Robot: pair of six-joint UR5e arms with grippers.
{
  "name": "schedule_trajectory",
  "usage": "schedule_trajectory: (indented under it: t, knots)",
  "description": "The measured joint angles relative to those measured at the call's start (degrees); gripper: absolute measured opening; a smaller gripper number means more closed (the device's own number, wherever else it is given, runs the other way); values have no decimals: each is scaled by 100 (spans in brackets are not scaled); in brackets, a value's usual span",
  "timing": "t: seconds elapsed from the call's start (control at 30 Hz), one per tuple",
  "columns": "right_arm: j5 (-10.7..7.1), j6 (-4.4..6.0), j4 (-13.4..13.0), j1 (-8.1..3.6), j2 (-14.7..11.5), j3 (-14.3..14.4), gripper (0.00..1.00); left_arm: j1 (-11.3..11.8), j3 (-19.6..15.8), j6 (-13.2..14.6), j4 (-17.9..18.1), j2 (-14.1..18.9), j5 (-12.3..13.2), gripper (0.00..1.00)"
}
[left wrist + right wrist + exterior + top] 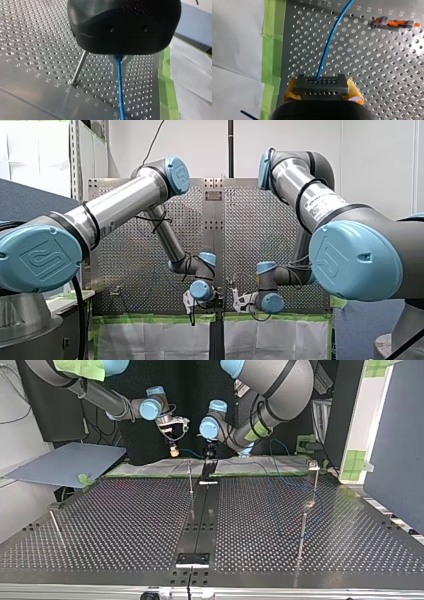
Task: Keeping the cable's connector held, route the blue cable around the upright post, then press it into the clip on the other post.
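In the right wrist view my right gripper [321, 93] is shut, its yellow pads [291, 88] clamping a grey connector block [321, 83]. The blue cable [329, 42] rises out of the block and curves away over the perforated plate. In the left wrist view my left gripper [118, 73] is shut on the blue cable [120, 95], which hangs from its metal fingers [113, 65] toward the plate. A thin upright post [79, 67] stands just beside those fingers. An orange and grey clip [394, 23] sits on a post ahead of my right gripper. Both grippers hang close together at the table's far edge in the top view, right [173, 449] and left [210, 454].
Thin posts stand on the perforated table [125, 520]: one near the middle [190, 477], two at the top view's right [315, 477] [302, 535], one at its left [55, 522]. A black rail [200, 515] runs down the centre. Green tape [272, 45] and white sheet edge the plate.
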Motion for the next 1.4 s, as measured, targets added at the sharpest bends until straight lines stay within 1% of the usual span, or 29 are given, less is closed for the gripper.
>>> schedule_trajectory:
  t: [0.1, 0.27, 0.43, 0.6, 0.77, 0.87, 0.93, 1.03, 1.1, 1.2, 1.3, 1.4]
  knots:
    - [-141, -36, -103, -50, 20, 0, 0, 1, 1, 75, 23, 7, -10, 0]
    - [-362, -38, -179, -176, 29, 0, 0, -28, 0, 226, 1, 96, -141, 0]
    - [-588, 29, -199, -354, 29, -1, 0, -77, -2, 447, -140, 293, -364, 0]
    - [-829, 138, -218, -525, 27, -1, 0, -161, -3, 607, -275, 398, -580, 0]
    - [-1111, 165, -208, -667, 21, -1, 0, -273, -3, 675, -313, 411, -841, 0]
    - [-1267, 173, -175, -773, -27, -1, 0, -341, -2, 705, -338, 413, -1014, 0]
    - [-1367, 175, -126, -859, -81, 0, 0, -382, -2, 722, -363, 413, -1123, 0]
    - [-1508, 179, -35, -994, -128, 0, 0, -422, -3, 777, -379, 413, -1203, 0]
    - [-1607, 186, -4, -1088, -140, 0, 0, -441, -2, 838, -379, 413, -1224, 0]
    - [-1751, 207, 15, -1175, -148, 0, 0, -460, -2, 965, -377, 413, -1217, 0]
    - [-1900, 259, 17, -1223, -154, 0, 0, -459, -3, 1073, -369, 411, -1140, 0]
    - [-2043, 288, 21, -1251, -154, 0, 0, -435, -2, 1103, -333, 408, -1010, 0]
